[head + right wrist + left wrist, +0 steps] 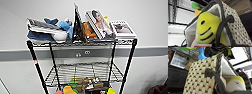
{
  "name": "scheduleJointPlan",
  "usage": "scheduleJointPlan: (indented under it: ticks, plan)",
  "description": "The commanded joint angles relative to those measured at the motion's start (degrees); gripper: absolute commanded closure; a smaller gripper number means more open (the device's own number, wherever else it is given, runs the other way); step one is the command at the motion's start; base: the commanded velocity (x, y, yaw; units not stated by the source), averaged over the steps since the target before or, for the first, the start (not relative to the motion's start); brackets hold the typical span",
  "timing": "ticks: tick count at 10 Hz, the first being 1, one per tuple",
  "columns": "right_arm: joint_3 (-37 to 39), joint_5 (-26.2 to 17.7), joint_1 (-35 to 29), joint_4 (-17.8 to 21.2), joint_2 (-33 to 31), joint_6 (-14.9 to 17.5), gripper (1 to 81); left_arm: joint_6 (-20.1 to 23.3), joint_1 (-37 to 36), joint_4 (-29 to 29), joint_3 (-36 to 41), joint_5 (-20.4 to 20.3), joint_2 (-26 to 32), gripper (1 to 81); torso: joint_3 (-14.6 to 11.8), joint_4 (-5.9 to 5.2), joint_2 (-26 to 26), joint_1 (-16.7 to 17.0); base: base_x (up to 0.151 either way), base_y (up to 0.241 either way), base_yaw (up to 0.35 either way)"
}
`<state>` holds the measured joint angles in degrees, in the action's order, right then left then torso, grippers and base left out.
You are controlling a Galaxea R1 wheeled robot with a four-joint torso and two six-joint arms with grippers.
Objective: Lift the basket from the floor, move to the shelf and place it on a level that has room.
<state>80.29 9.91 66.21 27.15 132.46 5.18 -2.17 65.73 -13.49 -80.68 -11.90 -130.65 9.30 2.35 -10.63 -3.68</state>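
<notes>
Shelf (82, 42) standing ahead, books (100, 23) crowding top tier. Woven basket (200, 79) carrying yellow plush (208, 28), looming beside both wrists. Tool states: both gripping the basket's handle.

We see the basket's (199, 79) rough cream weave and white cloth lining (191, 30), a soft yellow plush toy (208, 30), and the shelf's (82, 71) silvery wire grid.

The shelf (82, 45) stands against a pale wall, its black poles carrying silvery wire tiers. The middle level (82, 71) lies bare. The cream woven basket (201, 78), white-lined with a dark rim and looped handle, shows close at both wrists.
</notes>
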Motion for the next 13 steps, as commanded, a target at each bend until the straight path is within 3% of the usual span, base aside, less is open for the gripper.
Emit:
scheduleJointPlan:
  ticks: [1, 8, 13]
  plan:
    - [-4.71, -3.76, -5.60, -1.75, 0.11, -0.35, 81.1, 0.15, -6.09, 3.48, 5.62, 0.74, -0.06, 81.1, 0.00, 0.00, 0.00, 0.00, 0.102, 0.000, 0.000]
    - [-5.33, -3.76, -5.95, -1.75, -0.33, -0.43, 81.1, 0.15, -6.09, 3.56, 5.97, 0.82, 0.12, 81.1, -0.02, 0.00, 0.00, 0.04, 0.021, 0.000, 0.000]
    - [-13.30, -3.67, -9.19, -1.75, -4.36, -0.52, 81.1, 0.06, -6.88, 4.79, 12.37, 0.56, 4.32, 81.1, -0.02, 0.00, -0.02, 0.06, 0.000, 0.000, 0.000]
